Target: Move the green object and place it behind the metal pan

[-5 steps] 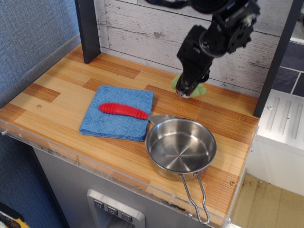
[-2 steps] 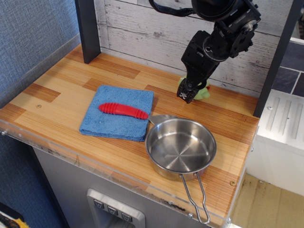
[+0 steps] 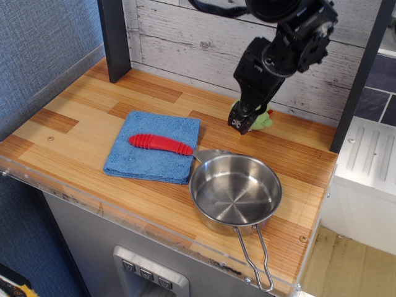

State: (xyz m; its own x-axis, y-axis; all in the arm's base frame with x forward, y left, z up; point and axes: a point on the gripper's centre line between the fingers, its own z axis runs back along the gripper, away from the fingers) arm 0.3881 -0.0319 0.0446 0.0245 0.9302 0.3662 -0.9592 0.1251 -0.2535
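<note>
The small pale-green plush object lies on the wooden counter by the back wall, behind the metal pan. The pan is round and shiny and stands at the front right, its wire-loop handle reaching over the front edge. My gripper hangs just in front of and over the green object and hides its left part. The fingers look slightly parted and hold nothing.
A folded blue cloth lies left of the pan with a red ribbed utensil on it. A dark post stands at the back left and another at the right. The whitewashed plank wall is directly behind the green object.
My gripper has opened over the green object, which stays on the counter behind the pan. The pan, cloth and red utensil have not moved.
</note>
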